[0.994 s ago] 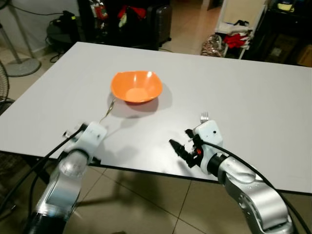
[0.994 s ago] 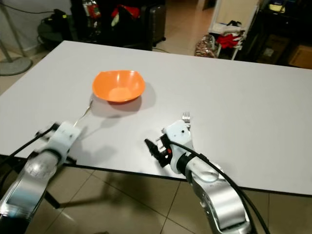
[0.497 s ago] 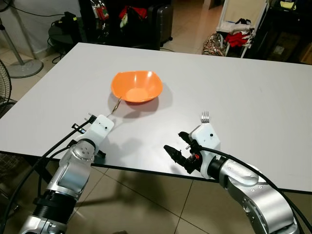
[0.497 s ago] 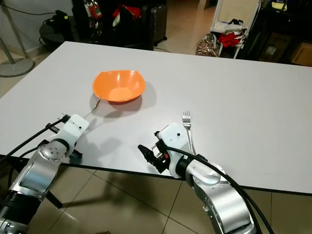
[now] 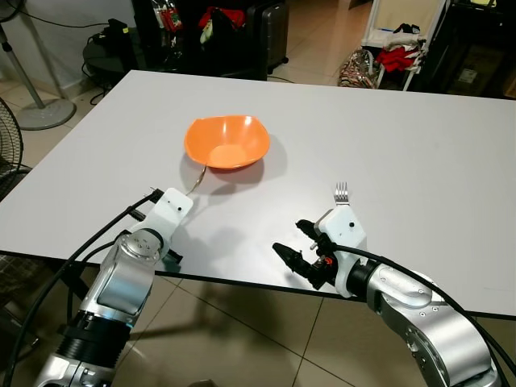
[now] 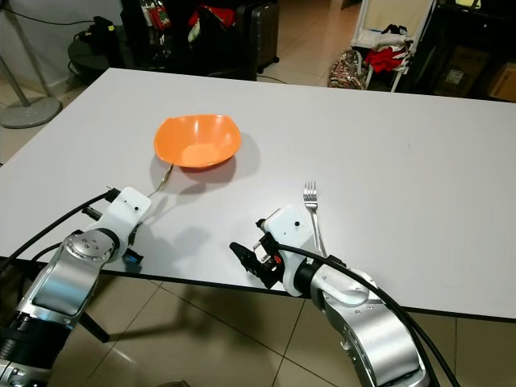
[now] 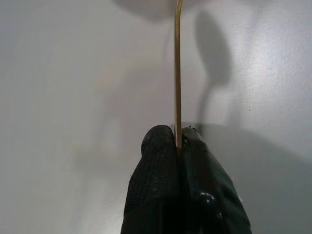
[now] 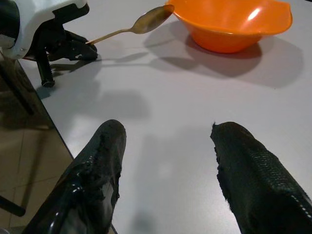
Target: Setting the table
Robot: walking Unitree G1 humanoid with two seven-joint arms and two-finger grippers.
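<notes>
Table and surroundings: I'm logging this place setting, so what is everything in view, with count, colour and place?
Table: one, white, before the robot.
Bowl: one, orange, on the table's left half.
Spoon: one, gold-coloured, tip beside the bowl.
Fork: one, silver, near the table's front edge.
Fan: one, dark, at left.
Clutter: dark, with red items, behind the table.
Left gripper: shut on the spoon's handle.
Right gripper: open, beside the fork.

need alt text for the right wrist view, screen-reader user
The right gripper is open, its two black fingers hanging apart well above the white table near its edge. Beyond them, the left gripper holds a gold spoon by its handle, the spoon's bowl close beside an orange bowl.
</notes>
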